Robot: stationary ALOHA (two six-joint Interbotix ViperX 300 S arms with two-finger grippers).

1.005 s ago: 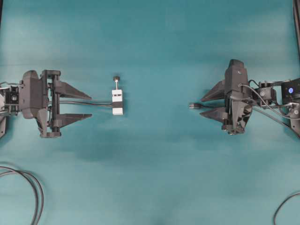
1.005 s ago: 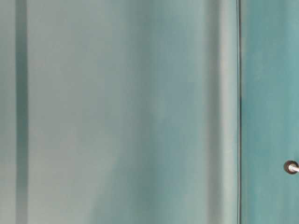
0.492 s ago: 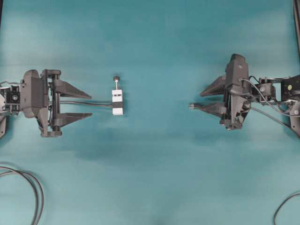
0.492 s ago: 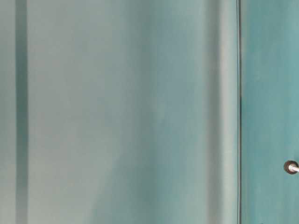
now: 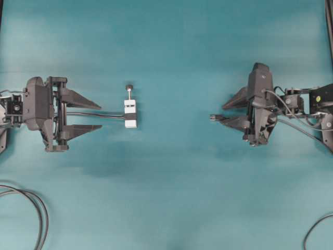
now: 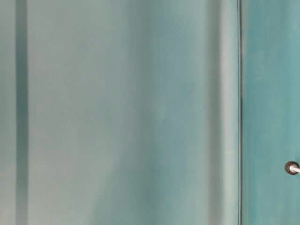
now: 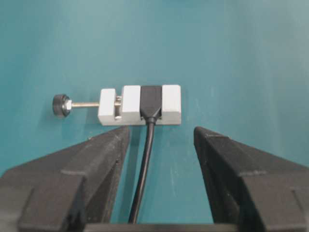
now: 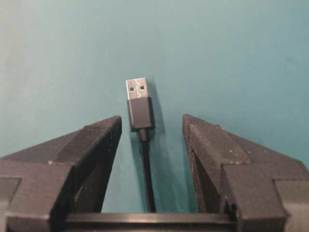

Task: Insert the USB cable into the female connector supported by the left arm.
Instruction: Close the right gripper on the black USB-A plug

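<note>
usb cable [image 8: 140, 113] lies flat on the teal counter [image 5: 171, 198], at about 3 o'clock in the overhead view, metal plug tip pointing toward 9 o'clock. right end effector [image 8: 152, 126] straddles it: jaws spread wide, one finger either side of the black plug housing, neither touching it, nothing held.

female connector [image 7: 140, 104] sits at about 9 o'clock from the counter's middle, well apart from the plug. white block with a black band across it, own thin lead running back between the left fingers, a pin with a dark knob [image 7: 60, 105] sticking out to one side. left end effector [image 7: 161, 137] is wide open just short of the block, tips near its rear face, no contact, nothing gripped.

handling, judged: plug looks light and small; moulded housing rigid, cable behind it limp, so it will trail and tug a little. best hold seems to be across the flat black housing, leaving the metal shell free and level. a hold on the cable alone would likely let the plug droop or twist. metal shell probably slippery, poor grip surface.

white block looks light and likely to slide when pushed; i'd clamp its two long faces, clear of the pin and the lead.

containers: none in sight. the only receptacle is the connector's socket, whose opening faces away from the left wrist camera; cannot tell its inside.
</note>
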